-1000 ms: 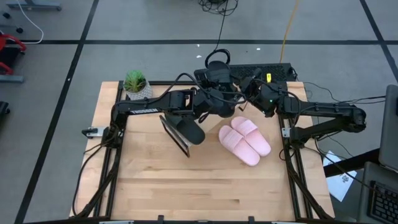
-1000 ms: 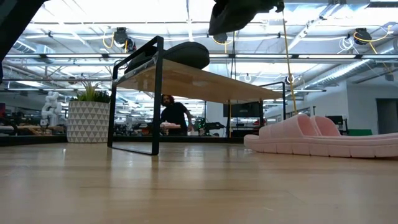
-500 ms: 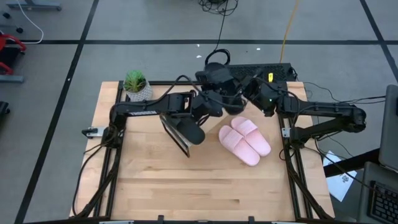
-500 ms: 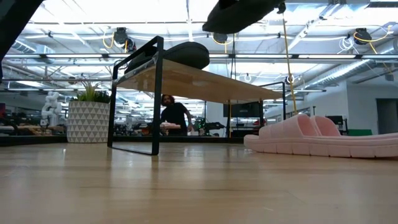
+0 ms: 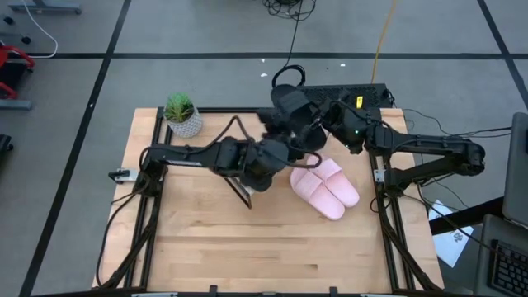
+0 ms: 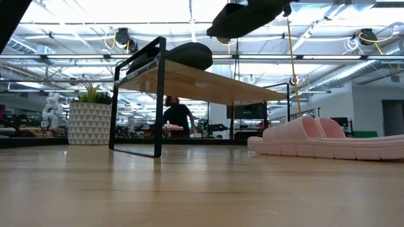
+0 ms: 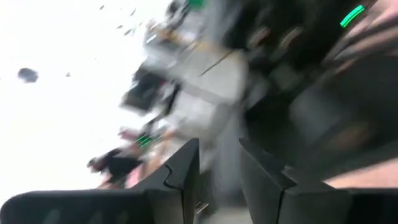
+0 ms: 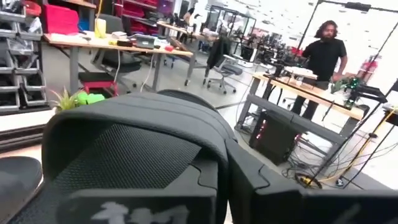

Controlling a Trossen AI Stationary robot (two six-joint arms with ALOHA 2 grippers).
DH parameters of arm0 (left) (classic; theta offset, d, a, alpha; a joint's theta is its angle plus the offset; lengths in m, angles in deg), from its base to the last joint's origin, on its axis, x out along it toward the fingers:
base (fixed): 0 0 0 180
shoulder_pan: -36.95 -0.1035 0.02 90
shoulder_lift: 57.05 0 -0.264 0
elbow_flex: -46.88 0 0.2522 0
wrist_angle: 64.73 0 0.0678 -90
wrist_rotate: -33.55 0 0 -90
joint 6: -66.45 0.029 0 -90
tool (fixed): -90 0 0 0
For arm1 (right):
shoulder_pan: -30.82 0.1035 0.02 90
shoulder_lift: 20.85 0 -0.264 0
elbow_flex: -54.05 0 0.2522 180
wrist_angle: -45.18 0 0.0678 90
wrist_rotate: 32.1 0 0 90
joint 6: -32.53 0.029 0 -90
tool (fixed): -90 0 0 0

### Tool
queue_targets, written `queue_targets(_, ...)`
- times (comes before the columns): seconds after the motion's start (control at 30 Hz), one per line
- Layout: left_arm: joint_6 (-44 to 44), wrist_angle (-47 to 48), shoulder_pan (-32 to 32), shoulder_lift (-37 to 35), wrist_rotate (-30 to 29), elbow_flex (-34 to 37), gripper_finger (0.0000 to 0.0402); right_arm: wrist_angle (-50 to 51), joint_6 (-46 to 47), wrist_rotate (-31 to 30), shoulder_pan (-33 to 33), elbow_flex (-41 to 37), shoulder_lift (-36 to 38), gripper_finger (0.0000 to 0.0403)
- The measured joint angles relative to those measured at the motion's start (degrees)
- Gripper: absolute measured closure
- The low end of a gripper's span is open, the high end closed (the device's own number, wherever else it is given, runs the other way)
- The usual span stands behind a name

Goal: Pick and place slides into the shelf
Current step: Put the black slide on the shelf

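Right gripper [image 5: 309, 124] clamps a black slide [image 5: 290, 109] above the table's far middle in the high view; the left gripper [image 5: 268, 157] sits over the shelf [image 5: 241, 191], its fingers' state unclear. The pink slides [image 5: 325, 186] lie right of the shelf. In the low view, one black slide [image 6: 188, 55] rests on the shelf [image 6: 189, 81], another [image 6: 247, 17] hangs above. From the left wrist, its fingers [image 7: 180, 177] stand slightly apart. In the right wrist view, its fingers [image 8: 155, 202] grip the black slide [image 8: 137, 137].

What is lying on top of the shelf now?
One black slide lies on the shelf. The right hand holds a second black slide above it. From overhead, arms hide the board.
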Motion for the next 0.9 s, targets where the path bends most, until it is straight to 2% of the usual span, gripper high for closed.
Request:
queue_targets(0.13, 5.14, 1.37, 2.36, -2.09, -17.54, 0.0, 0.0289, 0.42, 1.02, 7.39, -0.4, 0.0, 0.17, 0.0402)
queue_targets(0.2, 3.7, 5.08, 3.15, -4.13, -22.95, 0.0, 0.0289, 0.75, 2.32, 13.65, -0.75, 0.04, -0.1, 0.0402)
queue_targets(0.27, -3.8, 12.83, 4.09, -7.0, -22.56, 0.0, 0.0289, 0.78, 3.49, 18.1, -1.14, 0.07, -1.52, 0.0402)
queue_targets(0.4, -22.75, 24.28, 7.23, -12.83, -23.4, -0.02, 0.0289, -1.48, 4.1, 19.3, -1.83, 0.04, -5.7, 0.0402)
queue_targets(0.53, -38.33, 32.49, 10.11, -17.72, -20.12, -0.08, 0.0289, -6.52, 6.03, 22.48, -2.83, 0.07, -10.23, 0.0402)
queue_targets(0.77, -52.33, 44.22, 13.84, -20.91, -14.49, -0.07, 0.0289, -14.8, 9.78, 28.42, -5.41, 0.07, -17.24, 0.0402)
queue_targets(0.9, -57.72, 50.65, 14.13, -20.88, -14.16, -0.04, 0.0289, -18.03, 10.17, 28.35, -6.1, 0.07, -20.75, 0.0403)
